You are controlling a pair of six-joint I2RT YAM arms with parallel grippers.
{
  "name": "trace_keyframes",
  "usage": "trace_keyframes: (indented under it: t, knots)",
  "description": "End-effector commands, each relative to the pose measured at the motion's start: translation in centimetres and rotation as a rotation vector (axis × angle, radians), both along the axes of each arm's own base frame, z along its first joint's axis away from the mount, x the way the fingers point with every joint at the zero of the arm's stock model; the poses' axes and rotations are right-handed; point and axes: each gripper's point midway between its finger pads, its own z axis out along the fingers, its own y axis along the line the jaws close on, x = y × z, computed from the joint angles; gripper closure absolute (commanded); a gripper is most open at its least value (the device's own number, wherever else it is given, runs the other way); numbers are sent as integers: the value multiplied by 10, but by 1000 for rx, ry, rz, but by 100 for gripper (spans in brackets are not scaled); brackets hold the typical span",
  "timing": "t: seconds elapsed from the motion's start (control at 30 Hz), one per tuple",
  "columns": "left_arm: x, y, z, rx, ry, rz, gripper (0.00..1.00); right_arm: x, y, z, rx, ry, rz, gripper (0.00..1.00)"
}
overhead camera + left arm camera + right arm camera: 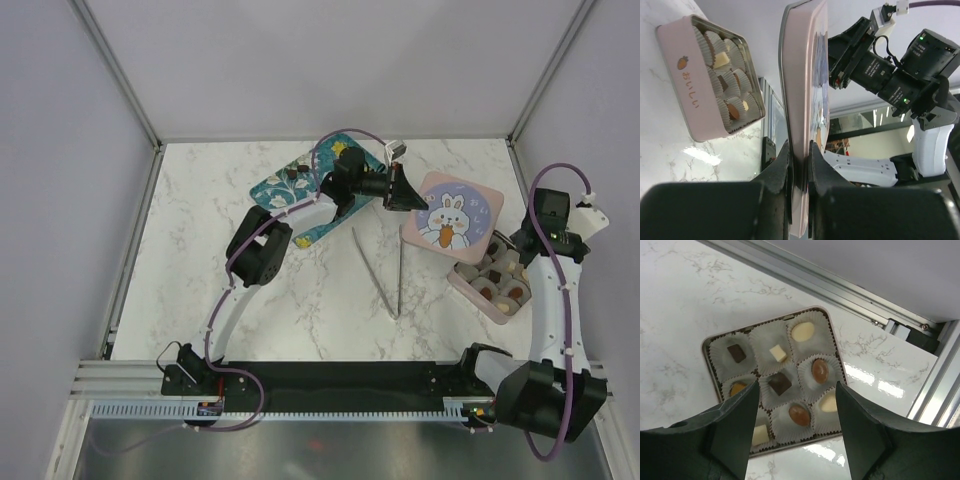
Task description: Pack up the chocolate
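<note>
Right wrist view: the chocolate (780,383) looks light and fragile beneath your parted right pincer (797,387), so handle only the stiff lid (801,75), edge-clamped in your left pincer (799,152).

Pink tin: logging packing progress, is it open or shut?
Open: the left end effector holds the lid off the tin, whose chocolates lie uncovered.

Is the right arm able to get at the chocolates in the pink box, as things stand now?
Probably yes. The right gripper hangs open directly above the open box, and the left gripper holds the lid aside, so nothing covers the chocolates.
</note>
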Motion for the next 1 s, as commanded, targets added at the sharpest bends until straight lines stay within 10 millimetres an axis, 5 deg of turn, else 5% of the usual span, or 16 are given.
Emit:
trace_keyframes:
  t: [0.0, 0.2, 0.5, 0.97]
  knots:
    - [2, 1, 29, -38, 14, 56, 98, 7, -18, -8, -22, -15, -52, 30]
    - [0, 14, 13, 4, 39, 74, 98, 5, -32, -45, 6, 48, -35, 32]
    - [43, 41, -9, 18, 126, 171, 98, 4, -67, -80, 125, 78, -152, 39]
    - [66, 60, -24, 25, 135, 206, 98, -11, -57, -131, 186, 75, -122, 51]
